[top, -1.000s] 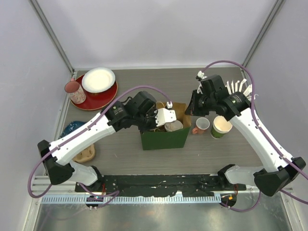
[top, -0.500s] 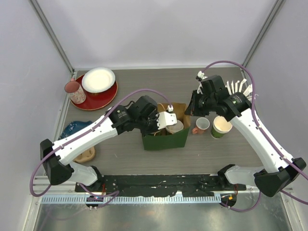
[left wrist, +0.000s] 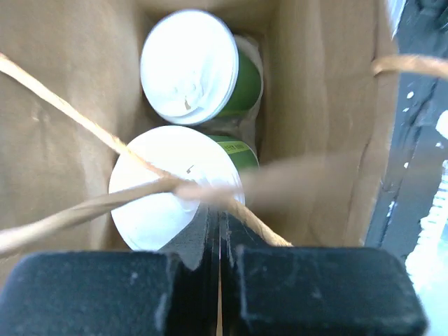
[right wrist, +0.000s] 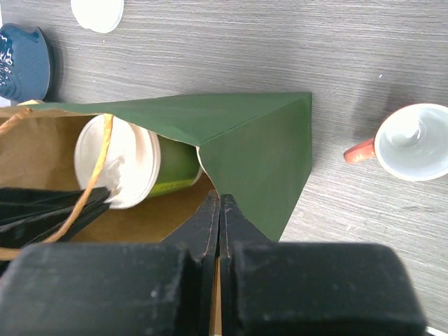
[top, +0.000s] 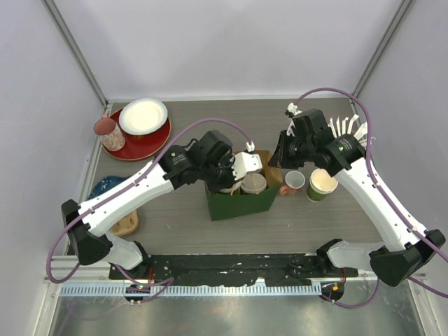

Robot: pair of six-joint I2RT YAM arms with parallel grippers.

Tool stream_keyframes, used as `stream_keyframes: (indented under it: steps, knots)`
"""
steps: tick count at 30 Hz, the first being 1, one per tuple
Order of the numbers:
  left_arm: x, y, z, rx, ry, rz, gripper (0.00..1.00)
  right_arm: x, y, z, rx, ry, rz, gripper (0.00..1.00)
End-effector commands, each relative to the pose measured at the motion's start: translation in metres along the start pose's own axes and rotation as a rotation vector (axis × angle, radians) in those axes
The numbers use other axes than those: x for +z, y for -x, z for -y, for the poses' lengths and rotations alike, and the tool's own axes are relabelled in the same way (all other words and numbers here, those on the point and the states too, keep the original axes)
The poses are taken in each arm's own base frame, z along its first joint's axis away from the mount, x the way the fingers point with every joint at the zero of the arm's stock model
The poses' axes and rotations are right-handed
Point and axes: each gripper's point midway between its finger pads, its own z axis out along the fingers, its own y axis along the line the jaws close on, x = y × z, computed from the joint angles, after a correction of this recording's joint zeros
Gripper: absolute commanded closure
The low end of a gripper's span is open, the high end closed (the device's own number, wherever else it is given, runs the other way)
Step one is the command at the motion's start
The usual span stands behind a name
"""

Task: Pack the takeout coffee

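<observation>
A green paper bag [top: 241, 203] with a brown inside stands at the table's middle. Two lidded green cups stand in it: the left wrist view shows the far cup [left wrist: 189, 66] and the near cup [left wrist: 164, 199], both with white lids. One lid shows from above [top: 253, 183] and in the right wrist view [right wrist: 115, 161]. My left gripper [top: 246, 164] [left wrist: 215, 210] is over the bag's mouth, shut and empty, against its twine handle [left wrist: 84, 210]. My right gripper [top: 276, 159] [right wrist: 219, 199] is shut on the bag's right rim [right wrist: 259, 154].
A pink-handled mug [top: 294, 182] [right wrist: 409, 142] and a lidless green cup [top: 322, 184] stand right of the bag. A red plate with a white plate [top: 143, 117] and a pink cup [top: 108, 131] sit far left. A blue dish [top: 105, 185] lies left.
My left gripper has moved right and a little farther back over the bag, its fingers against the handle. The right arm has not moved.
</observation>
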Motion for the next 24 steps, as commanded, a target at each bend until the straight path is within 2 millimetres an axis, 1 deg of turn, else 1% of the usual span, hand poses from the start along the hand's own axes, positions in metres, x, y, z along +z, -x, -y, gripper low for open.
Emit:
stream_keyframes:
  steps: [1, 2, 4, 6, 12, 13, 16, 19, 21, 24]
  knots:
    - [-0.026, 0.034, 0.004, -0.017, -0.027, 0.092, 1.00, -0.012, 0.008, -0.009, -0.016, 0.040, 0.049, 0.99]
    - [-0.029, 0.037, 0.003, -0.013, -0.023, 0.098, 1.00, -0.011, 0.008, -0.009, -0.011, 0.039, 0.047, 0.99]
    - [-0.026, 0.039, 0.003, 0.003, -0.028, 0.098, 1.00, -0.011, 0.007, -0.009, -0.004, 0.039, 0.044, 0.99]
    - [-0.023, 0.038, -0.002, 0.013, -0.008, 0.094, 1.00, -0.011, 0.008, -0.010, -0.005, 0.040, 0.049, 0.99]
    - [-0.002, 0.025, -0.012, 0.049, 0.017, 0.053, 1.00, -0.010, 0.006, -0.010, -0.017, 0.043, 0.034, 0.99]
    - [0.001, 0.022, -0.019, 0.031, 0.025, 0.046, 1.00, -0.011, 0.007, -0.011, -0.019, 0.047, 0.034, 0.99]
    - [-0.001, 0.018, -0.033, -0.018, 0.026, 0.042, 1.00, -0.015, 0.004, -0.010, -0.030, 0.049, 0.033, 0.99]
    - [-0.006, 0.018, -0.037, -0.034, 0.008, 0.060, 1.00, -0.016, 0.000, -0.008, -0.037, 0.049, 0.030, 0.99]
    - [-0.009, 0.019, -0.032, -0.026, -0.018, 0.080, 1.00, -0.016, -0.002, -0.007, -0.037, 0.050, 0.025, 0.99]
    - [-0.010, 0.017, -0.030, -0.027, -0.020, 0.087, 1.00, -0.015, -0.006, -0.006, -0.034, 0.049, 0.017, 0.99]
